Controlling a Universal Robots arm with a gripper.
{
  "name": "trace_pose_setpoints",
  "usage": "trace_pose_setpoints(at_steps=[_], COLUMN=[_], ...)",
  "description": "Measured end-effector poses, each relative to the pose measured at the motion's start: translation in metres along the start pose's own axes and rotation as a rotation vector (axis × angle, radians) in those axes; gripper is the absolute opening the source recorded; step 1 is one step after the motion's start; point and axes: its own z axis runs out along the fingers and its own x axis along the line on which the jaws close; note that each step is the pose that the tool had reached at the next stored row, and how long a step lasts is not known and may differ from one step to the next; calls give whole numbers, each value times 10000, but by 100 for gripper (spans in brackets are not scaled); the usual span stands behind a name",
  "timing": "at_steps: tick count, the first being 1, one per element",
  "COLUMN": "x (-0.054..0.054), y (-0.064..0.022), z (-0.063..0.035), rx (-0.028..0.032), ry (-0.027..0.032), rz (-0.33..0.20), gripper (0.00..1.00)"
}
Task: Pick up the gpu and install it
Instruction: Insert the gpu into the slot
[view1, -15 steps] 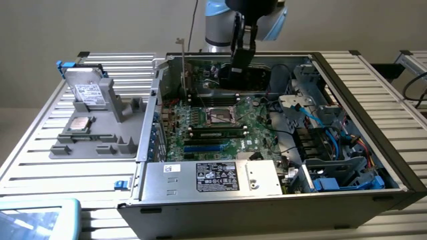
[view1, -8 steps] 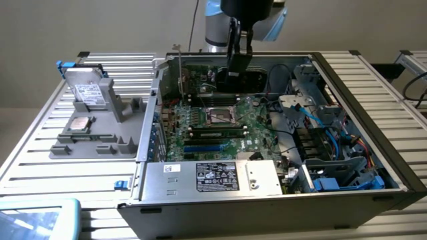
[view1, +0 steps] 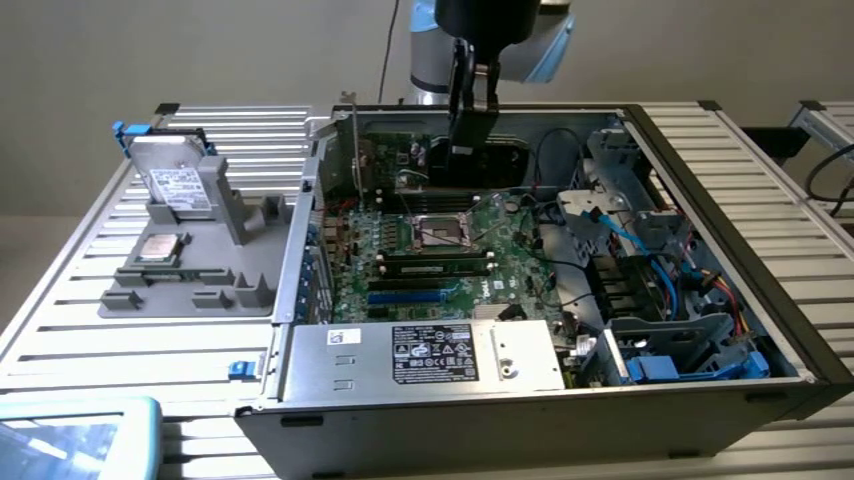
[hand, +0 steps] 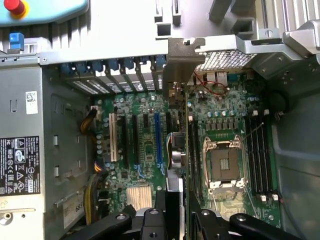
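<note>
Inside the open computer case (view1: 534, 425), over the motherboard (view1: 521, 250), holds the gpu (view1: 394, 160) upright on its long edge, pinched at the top edge between narrow jaws. Seen from the wrist, lines up edge-on between the blue slot (hand: 158, 137) and the CPU socket (hand: 223, 165), with the silver bracket (hand: 179, 60) at the rear slot wall. Cannot tell whether the lower edge touches a slot. Looks light, thin and stiff, yet fragile: likely to flex or crack under sideways force. Best taken by the bare board edge, clear of chips and connector. Leaves the hard drive (view1: 174, 185) untouched in its grey holder (view1: 200, 280), well apart at the exterior view's left.
</note>
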Motion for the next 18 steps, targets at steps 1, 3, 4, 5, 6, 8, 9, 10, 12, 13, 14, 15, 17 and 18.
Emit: trace_pose_setpoints(at_steps=[1,3,4,5,6,8,9,10,12,13,14,15,17,18], x=[-14,-62,-88,-105,-118,-120,-120,-119,-117,-116,-116,-115,-114,-113], y=[1,10,19,33,46,69,83,96,123,135,141,142,140,140], z=[3,18,29,42,59,99,118,137,175,195,214,232,269,286], rx=[5,16,19,21,26,33,35,37,41,44,45,45,46,46], ry=[64,179,212,221,221,227,233,235,238,241,242,244,246,247], rz=[4,2,-7,-25,-53,-171,-245,-318,-464,-531,-568,-579,-597,-606], gripper=[27,27,27,27,27,27,27,27,27,27,27,27,27,27])
